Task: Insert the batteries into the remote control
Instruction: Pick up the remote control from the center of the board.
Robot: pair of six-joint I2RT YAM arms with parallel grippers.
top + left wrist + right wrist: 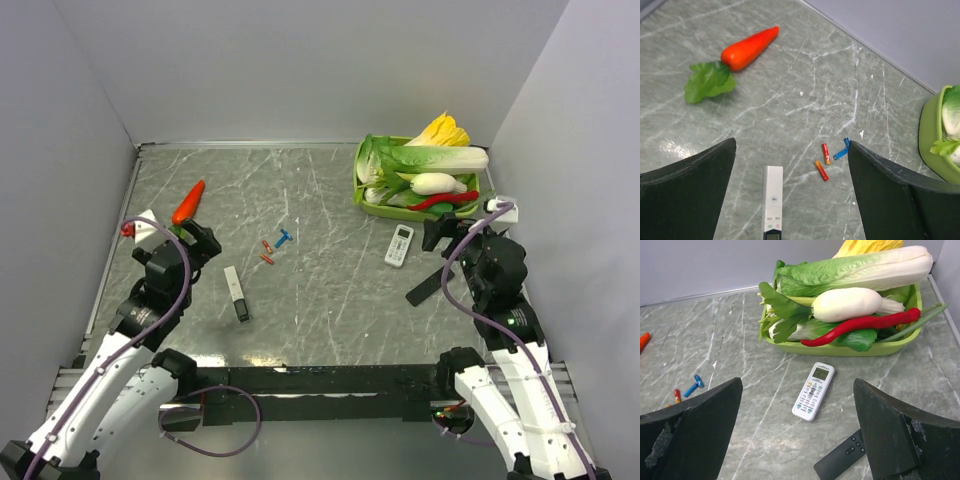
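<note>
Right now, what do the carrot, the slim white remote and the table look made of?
Carrot: likely plastic, smooth uniform orange, faint sheen.
Slim white remote: plastic, even matte white.
Table: marble-look grey with white veins, glossy glare; stone or laminate, unclear.

A: What stands around the table (330, 300)?
B: Plain pale grey panels: a back wall (320, 70), a left wall (50, 150) and a right wall (590, 130).
A: And its surface?
B: It looks like grey-green stone with white veins. It is slightly glossy, and a soft glare (672, 147) shows in the left wrist view.
</note>
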